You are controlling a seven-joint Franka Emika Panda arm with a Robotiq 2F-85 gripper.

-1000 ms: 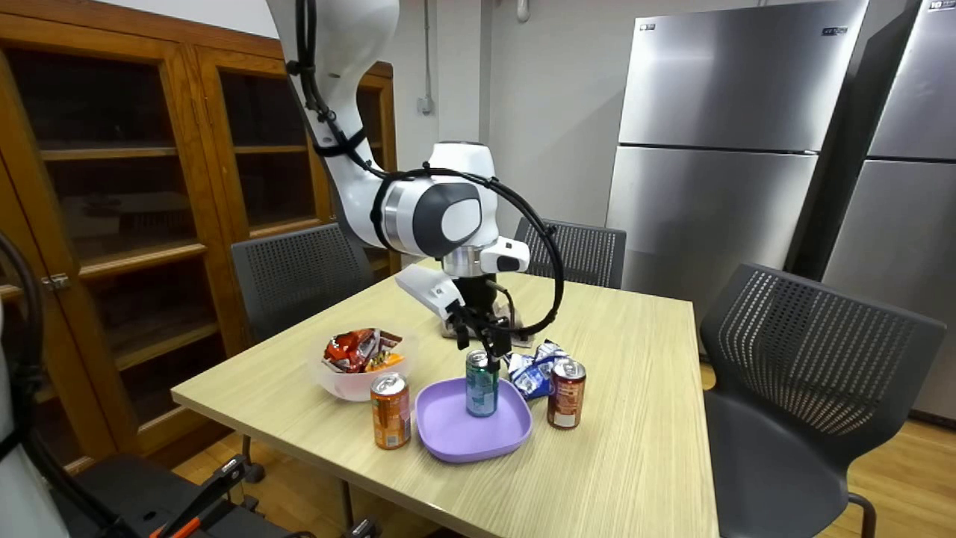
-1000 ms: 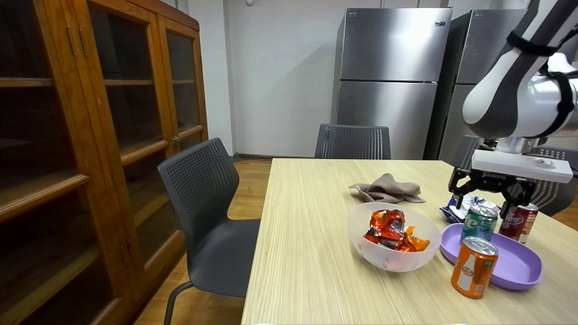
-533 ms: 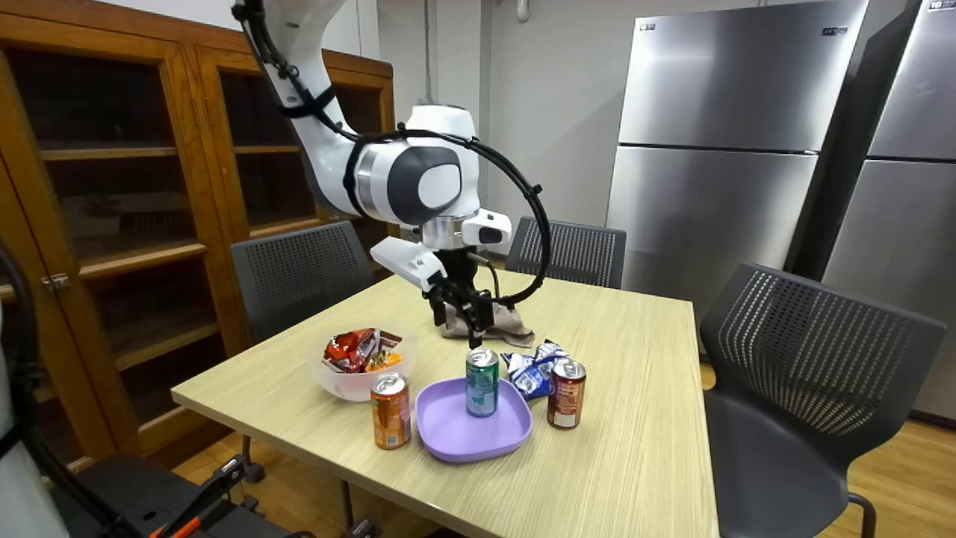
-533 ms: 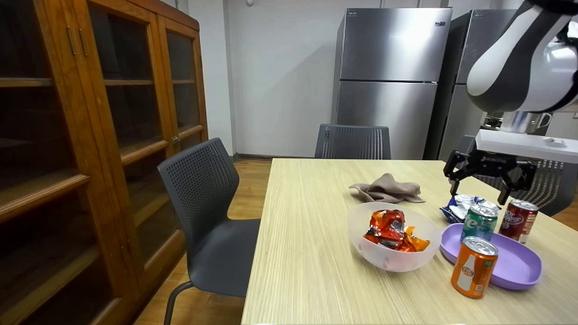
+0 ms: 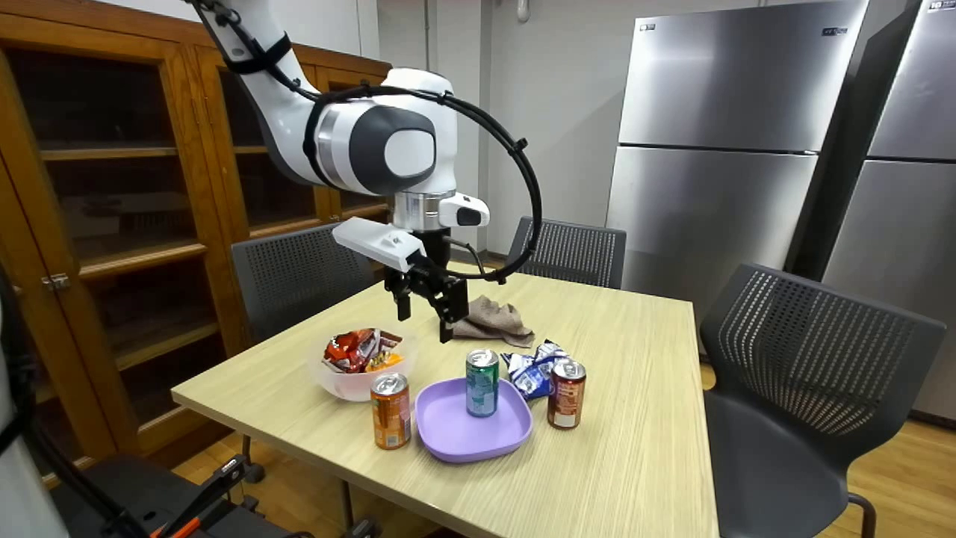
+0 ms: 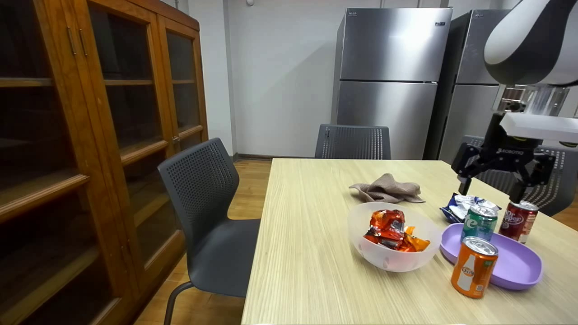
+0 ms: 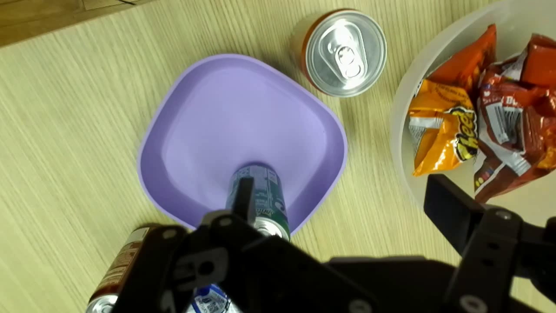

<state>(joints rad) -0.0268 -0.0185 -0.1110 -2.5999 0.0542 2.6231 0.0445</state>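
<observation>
Higher and farther from the green can than in the earlier frame, the gripper hangs over the table, its fingers wide apart, with nothing between them and nothing touched. Below it and off to one side, partly behind one finger in the wrist view, that can stands upright, long axis vertical, on the purple plate. Beyond it, the orange can stands just beside the plate, while the frosted bowl of snack packets lies toward the opposite finger.
</observation>
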